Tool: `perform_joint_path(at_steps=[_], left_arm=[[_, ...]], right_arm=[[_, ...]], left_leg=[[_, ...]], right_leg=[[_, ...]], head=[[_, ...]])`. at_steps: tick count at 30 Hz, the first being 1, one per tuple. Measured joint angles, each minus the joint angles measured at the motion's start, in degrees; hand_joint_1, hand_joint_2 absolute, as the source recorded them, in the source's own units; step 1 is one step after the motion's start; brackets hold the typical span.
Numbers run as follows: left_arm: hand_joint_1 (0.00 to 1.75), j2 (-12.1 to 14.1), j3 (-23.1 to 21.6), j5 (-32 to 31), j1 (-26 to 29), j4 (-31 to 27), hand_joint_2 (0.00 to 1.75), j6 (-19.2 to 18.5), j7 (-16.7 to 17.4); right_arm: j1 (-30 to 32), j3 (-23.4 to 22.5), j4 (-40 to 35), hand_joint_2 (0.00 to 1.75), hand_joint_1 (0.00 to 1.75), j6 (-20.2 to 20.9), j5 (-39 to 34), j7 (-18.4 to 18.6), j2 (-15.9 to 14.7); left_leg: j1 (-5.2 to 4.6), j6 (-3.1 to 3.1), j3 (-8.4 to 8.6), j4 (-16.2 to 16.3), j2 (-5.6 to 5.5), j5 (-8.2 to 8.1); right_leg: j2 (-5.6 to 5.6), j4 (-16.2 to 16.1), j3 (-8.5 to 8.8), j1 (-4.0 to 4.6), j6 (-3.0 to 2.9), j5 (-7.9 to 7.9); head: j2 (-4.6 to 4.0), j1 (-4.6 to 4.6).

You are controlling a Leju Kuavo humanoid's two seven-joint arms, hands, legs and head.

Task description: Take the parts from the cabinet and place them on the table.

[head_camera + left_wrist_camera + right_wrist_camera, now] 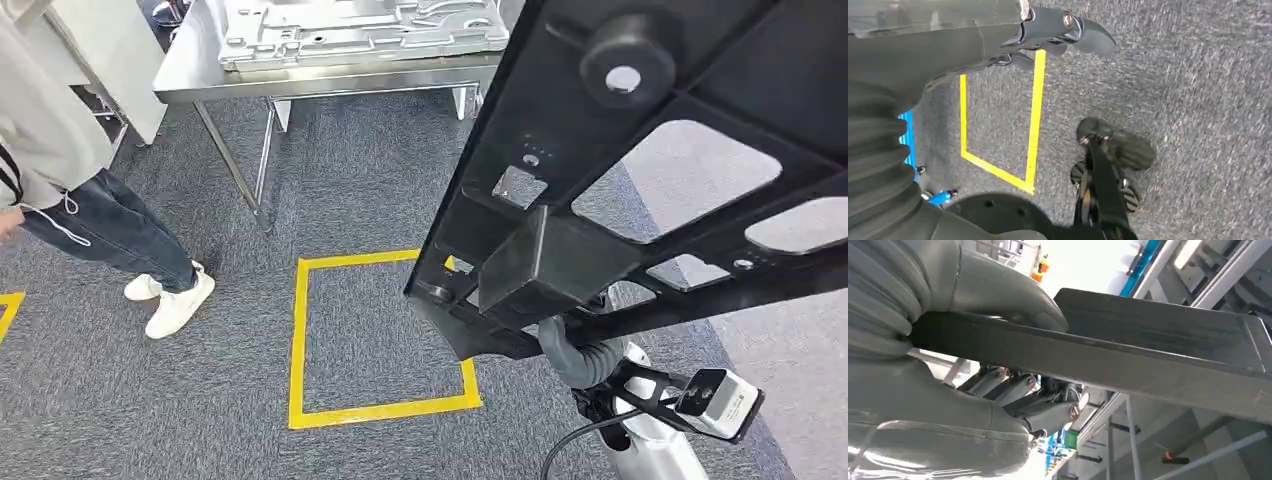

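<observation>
A large black part (640,190), a flat frame with several cut-outs and a round knob, fills the right of the head view, tilted above the floor. My right hand (1013,395) grips its edge (1128,360): the thumb (1038,315) presses on one face and the darker fingers (1023,385) curl under the other. My right wrist cover (580,355) shows just beneath the part. My left hand (1058,35) hangs over the carpet with nothing in it, fingers apart. The steel table (200,85) stands ahead with a silver metal part (360,30) lying on it.
A person (60,150) in white shoes (175,300) stands at the left, near the table's corner. A yellow tape square (300,340) marks the grey carpet between me and the table. Grey shelving rails (1158,270) run behind the held part.
</observation>
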Motion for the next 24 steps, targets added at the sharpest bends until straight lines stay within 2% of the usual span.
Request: perform_joint_path(at_steps=[1, 2, 3, 4, 6, 7, 8, 11, 12, 13, 14, 16, 17, 18, 19, 21, 22, 23, 24], left_arm=[[0.0, 0.0, 0.0, 0.0, 0.1, 0.0, 1.75, 0.1, 0.0], [0.0, 0.0, 0.0, 0.0, 0.1, 0.0, 1.75, 0.1, 0.0], [0.0, 0.0, 0.0, -0.1, 0.1, 0.0, 1.75, 0.1, 0.0], [0.0, 0.0, 0.0, -0.2, 0.2, 0.0, 1.75, 0.1, 0.0], [0.0, 0.1, 0.0, -0.3, 0.2, 0.0, 1.75, 0.1, 0.0], [0.0, 0.1, 0.0, -0.3, 0.1, 0.0, 1.75, 0.1, 0.0], [0.0, 0.2, 0.0, -0.4, -0.1, 0.0, 1.75, 0.1, 0.0], [0.0, 0.2, 0.0, -0.5, -0.1, 0.0, 1.75, 0.1, 0.0], [0.0, 0.1, 0.0, -0.6, -0.1, 0.0, 1.75, 0.1, 0.0], [0.0, 0.1, 0.0, -0.6, 0.0, 0.0, 1.75, 0.1, 0.2], [0.0, 0.1, 0.0, -0.8, 0.0, 0.0, 1.75, 0.1, 0.2], [0.0, 0.1, 0.0, -0.8, -0.2, 0.0, 1.75, 0.1, 0.2], [0.0, 0.2, 0.0, -0.9, -0.2, 0.0, 1.75, 0.1, 0.3], [0.0, 0.1, 0.0, -1.0, -0.2, 0.0, 1.75, 0.1, 0.3], [0.0, 0.1, 0.0, -1.0, -0.2, 0.0, 1.75, 0.1, 0.4], [0.0, 0.1, 0.0, -1.0, -0.2, 0.0, 1.75, 0.1, 0.4], [0.0, 0.1, 0.0, -1.1, -0.2, 0.0, 1.75, 0.1, 0.4], [0.0, 0.1, 0.0, -1.1, -0.3, 0.0, 1.75, 0.1, 0.4], [0.0, 0.1, 0.0, -1.2, -0.3, 0.0, 1.75, 0.1, 0.4]], right_arm=[[0.1, 0.0, 0.2, 1.75, 1.75, -0.4, 0.5, 0.0, 0.0], [0.2, 0.0, 0.4, 1.75, 1.75, -0.5, 0.7, 0.0, 0.0], [0.3, 0.0, 0.5, 1.75, 1.75, -0.6, 0.8, 0.0, 0.0], [0.3, 0.0, 0.5, 1.75, 1.75, -0.7, 0.9, 0.0, 0.0], [0.3, 0.0, 0.5, 1.75, 1.75, -0.9, 1.0, 0.0, 0.1], [0.3, 0.0, 0.5, 1.75, 1.75, -1.0, 1.0, 0.0, 0.1], [0.3, 0.0, 0.5, 1.75, 1.75, -1.0, 1.0, 0.0, 0.1], [0.2, 0.1, 0.5, 1.75, 1.75, -0.9, 0.9, 0.1, 0.1], [0.2, 0.1, 0.5, 1.75, 1.75, -0.5, 0.6, 0.2, 0.2], [0.0, 0.1, 0.5, 1.75, 1.75, -0.1, 0.4, 0.6, 0.2], [0.0, 0.1, 0.4, 1.75, 1.75, 0.1, 0.4, 0.7, 0.2], [0.1, 0.1, 0.4, 1.75, 1.75, 0.2, 0.4, 1.0, 0.3], [0.1, 0.1, 0.4, 1.75, 1.75, 0.2, 0.4, 1.1, 0.3], [0.2, 0.1, 0.4, 1.75, 1.75, 0.5, 0.4, 1.1, 0.3], [0.2, 0.0, 0.4, 1.75, 1.75, 0.5, 0.4, 1.1, 0.3], [0.2, 0.0, 0.2, 1.75, 1.75, 0.6, 0.4, 1.1, 0.3], [0.2, 0.0, 0.0, 1.75, 1.75, 0.6, 0.4, 1.1, 0.3], [0.1, 0.0, -0.1, 1.75, 1.75, 0.6, 0.4, 1.1, 0.3], [0.2, 0.0, -0.4, 1.75, 1.75, 0.6, 0.4, 1.1, 0.5]], left_leg=[[0.0, -0.15, -2.54, 4.8, 0.0, -1.74], [0.0, -0.21, -4.15, 7.6, 0.0, -2.09], [0.0, -0.18, -4.41, 7.5, 0.0, -1.02], [0.0, -0.06, -3.22, 4.5, 0.03, 1.31], [-0.03, 0.45, 1.85, -6.4, 0.89, 7.05], [-0.29, 0.89, 3.41, -9.8, 2.66, 7.23], [-0.75, 1.38, 3.61, -10.7, 2.47, 7.08], [-0.74, 2.22, 3.24, -10.3, 1.32, 7.07], [-0.46, 2.6, 3.56, -10.8, 1.2, 7.33], [-0.3, 2.81, 3.75, -11.0, 1.1, 7.43], [-0.28, 3.15, 3.7, -11.0, 1.06, 7.38], [-0.35, 3.43, 3.68, -11.0, 0.88, 7.31], [-0.37, 3.46, 3.68, -11.0, 0.71, 7.28], [-0.37, 3.43, 3.78, -11.0, 0.48, 7.26], [-0.37, 3.35, 3.91, -11.0, 0.31, 7.18], [-0.37, 3.1, 4.33, -10.9, 0.08, 6.93], [-0.37, 2.92, 4.41, -10.8, -0.01, 6.78], [-0.77, 2.63, 4.25, -10.6, -0.08, 6.61], [-0.67, 2.3, 4.17, -10.6, -0.09, 6.65]], right_leg=[[-0.17, 0.0, 0.0, 0.08, -0.13, -0.08], [-0.31, 0.1, 0.02, 0.14, -0.17, -0.13], [-0.48, 0.1, 0.14, 0.17, -0.19, -0.26], [-0.66, 0.2, 0.31, 0.18, -0.1, -0.45], [-1.19, 0.5, 0.88, 0.23, 0.17, -1.01], [-1.51, 0.5, 1.07, 0.38, 0.37, -1.22], [-1.7, 0.8, 0.93, 0.86, 0.76, -1.46], [-2.73, 0.6, 1.01, 0.79, 1.55, -1.55], [-2.7, 0.7, 1.11, 0.82, 1.97, -1.86], [-1.44, 2.1, 0.68, 0.51, 2.38, -2.89], [-0.74, 5.3, -0.91, 0.43, 2.61, -4.8], [-0.29, 15.0, -5.79, 0.17, 2.94, -9.02], [-0.29, 18.7, -7.85, 0.12, 3.06, -9.91], [-0.29, 19.5, -8.6, 0.04, 3.11, -9.15], [-0.29, 17.3, -7.8, -0.03, 3.05, -7.22], [-0.29, 7.2, -3.24, -0.1, 2.59, -1.58], [-0.29, 2.1, -0.93, -0.06, 2.17, 0.19], [-0.36, 1.1, -0.54, 0.34, 2.07, -0.59], [-0.32, 1.1, -0.76, 0.36, 1.81, -0.37]], head=[[0.0, -0.02], [0.0, -0.07], [-0.02, -0.04], [0.0, -0.07], [0.0, -0.07], [0.0, -0.04], [0.0, -0.11], [0.0, 0.0], [0.0, -0.07], [0.0, 0.07], [0.0, 0.09], [0.0, 0.04], [0.0, 0.07], [-0.02, 0.04], [0.0, 0.09], [0.0, 0.09], [0.0, 0.11], [0.0, 0.02], [0.0, 0.02]])
